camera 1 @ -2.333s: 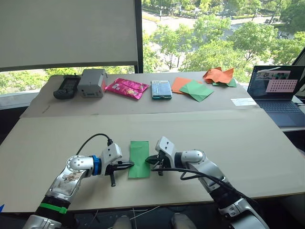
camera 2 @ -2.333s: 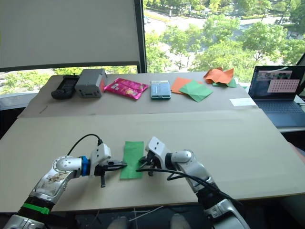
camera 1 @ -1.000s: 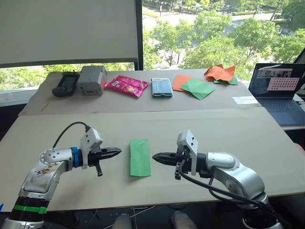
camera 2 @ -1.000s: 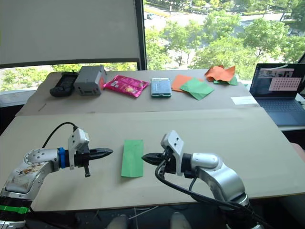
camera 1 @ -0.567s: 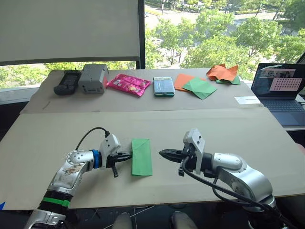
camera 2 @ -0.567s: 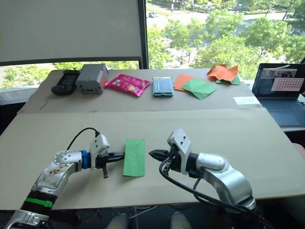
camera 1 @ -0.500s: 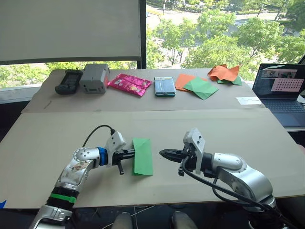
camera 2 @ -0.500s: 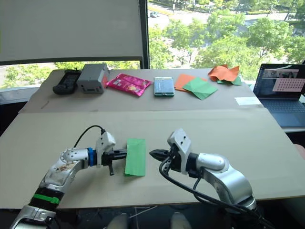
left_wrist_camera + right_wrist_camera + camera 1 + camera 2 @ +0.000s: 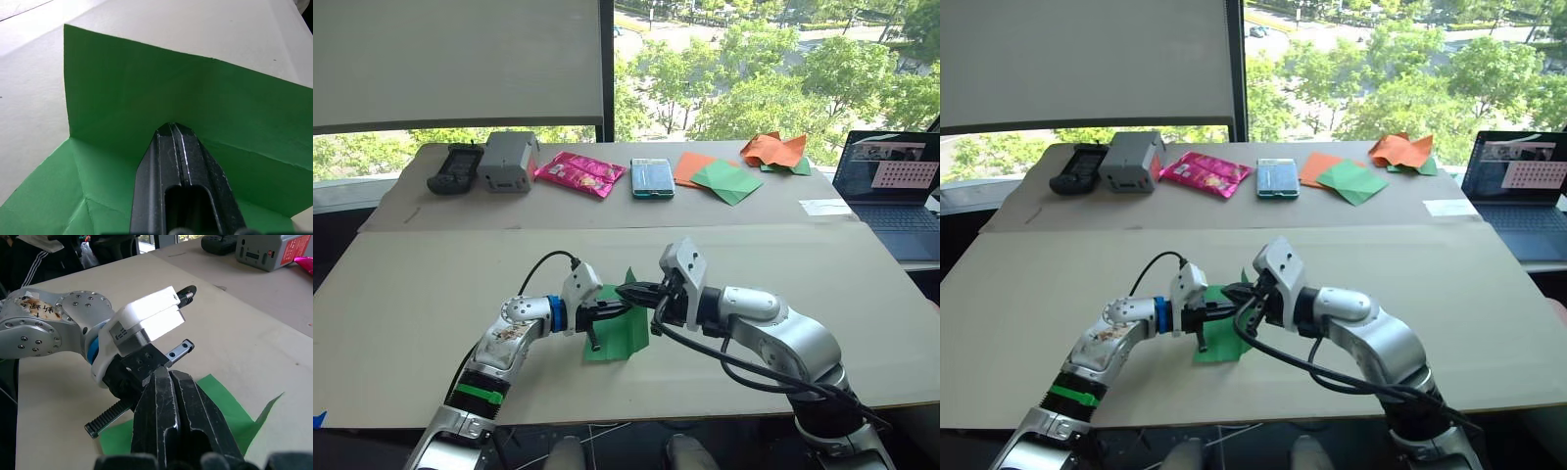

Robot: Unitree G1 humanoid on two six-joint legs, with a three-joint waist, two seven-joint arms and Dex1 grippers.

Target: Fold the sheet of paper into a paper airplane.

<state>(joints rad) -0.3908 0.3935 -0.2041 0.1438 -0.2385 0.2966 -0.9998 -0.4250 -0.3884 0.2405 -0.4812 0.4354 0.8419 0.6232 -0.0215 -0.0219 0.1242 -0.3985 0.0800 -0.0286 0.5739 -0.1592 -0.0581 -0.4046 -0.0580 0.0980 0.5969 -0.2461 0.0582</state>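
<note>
The sheet of paper (image 9: 625,333) is lying on the near tabletop (image 9: 822,294), its right flap standing up. The left pincer (image 9: 623,309), fingers pressed together, is nosing in from 9 o'clock under that flap; the right pincer (image 9: 628,291), likewise closed, is meeting it from 3 o'clock. Flat coloured sheets (image 9: 715,178) are lying at 1 o'clock

The paper (image 9: 625,335) lies on the near table (image 9: 401,304) at lower centre of the frame, the left gripper (image 9: 619,309) meeting it from the left and the right gripper (image 9: 628,292) from the right, tips together over it. Along the far table (image 9: 558,211) at upper frame, left to right: remote (image 9: 452,170), box (image 9: 507,162), packet (image 9: 579,173), phone (image 9: 651,178), flat sheets (image 9: 713,177), crumpled paper (image 9: 773,150). A laptop (image 9: 891,186) sits at the right edge
</note>
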